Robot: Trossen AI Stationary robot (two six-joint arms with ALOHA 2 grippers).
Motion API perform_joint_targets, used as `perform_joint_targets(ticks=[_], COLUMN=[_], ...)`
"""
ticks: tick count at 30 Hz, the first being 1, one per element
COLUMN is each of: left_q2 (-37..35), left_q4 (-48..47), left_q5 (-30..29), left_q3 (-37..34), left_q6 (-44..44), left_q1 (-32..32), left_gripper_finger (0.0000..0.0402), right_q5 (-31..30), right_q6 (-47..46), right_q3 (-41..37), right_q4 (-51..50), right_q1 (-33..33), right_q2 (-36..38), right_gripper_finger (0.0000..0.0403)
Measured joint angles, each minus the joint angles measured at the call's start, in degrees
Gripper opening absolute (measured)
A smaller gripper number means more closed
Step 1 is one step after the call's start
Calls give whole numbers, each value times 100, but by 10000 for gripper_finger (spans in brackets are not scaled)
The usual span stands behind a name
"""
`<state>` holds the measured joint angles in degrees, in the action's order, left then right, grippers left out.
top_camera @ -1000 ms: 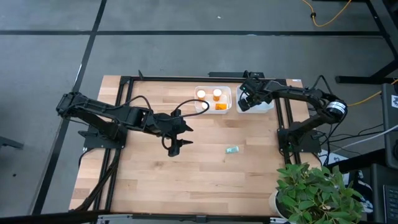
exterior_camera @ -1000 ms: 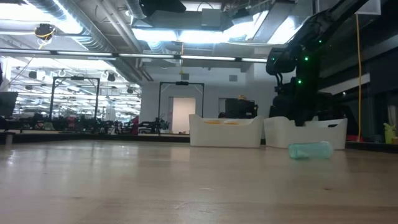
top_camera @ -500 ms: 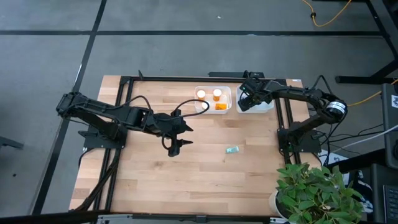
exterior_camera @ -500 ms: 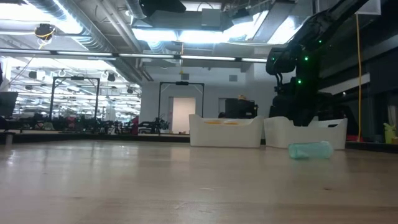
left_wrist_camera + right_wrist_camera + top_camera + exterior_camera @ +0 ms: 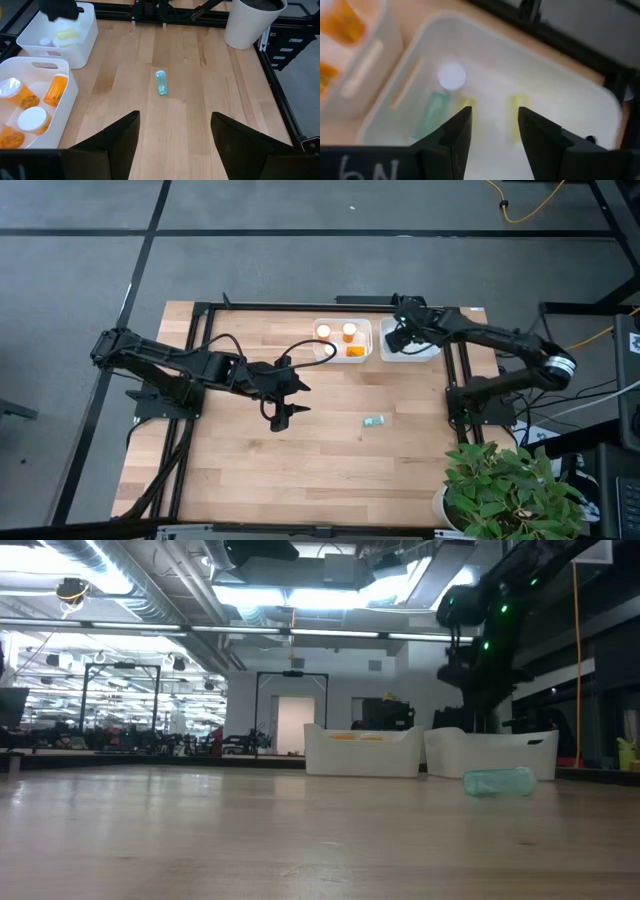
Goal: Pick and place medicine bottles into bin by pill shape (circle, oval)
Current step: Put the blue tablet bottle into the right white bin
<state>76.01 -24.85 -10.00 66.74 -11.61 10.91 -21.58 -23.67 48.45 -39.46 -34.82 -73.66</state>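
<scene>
A pale teal bottle lies on its side on the wooden table; it also shows in the left wrist view and the low view. My left gripper is open and empty, left of the bottle, pointing toward it. My right gripper hovers open and empty over the right white bin. The right wrist view shows a teal bottle, two yellow-green ones and a white cap lying in that bin. The left bin holds orange bottles with white caps.
The two white bins stand side by side at the table's far edge. A white plant pot with a green plant stands at the near right corner. Black frame rails run along the table's sides. Bare wood lies around the teal bottle.
My right gripper has risen above the right bin, and its arm's elbow has swung toward the table's right edge. My left arm and the teal bottle on the table have kept still.
</scene>
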Motion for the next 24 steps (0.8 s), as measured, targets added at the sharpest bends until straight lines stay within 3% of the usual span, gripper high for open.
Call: perform_joint_targets(ticks=[7,13,19,24], left_q2=[0,0,0,0], left_q4=[1,1,1,2], left_q5=[0,0,0,0], left_q3=[0,0,0,0], left_q6=[-1,-25,-36,-184], left_q1=[0,-1,0,5], left_gripper_finger=[236,237,237,237], right_q5=[131,1540,3035,3454], right_q6=[81,439,442,427], right_q3=[0,2,2,2], right_q4=[185,785,1182,1075], right_q1=[343,686,1064,1510], right_q2=[1102,1810,2051,2013], right_gripper_finger=[163,163,163,163])
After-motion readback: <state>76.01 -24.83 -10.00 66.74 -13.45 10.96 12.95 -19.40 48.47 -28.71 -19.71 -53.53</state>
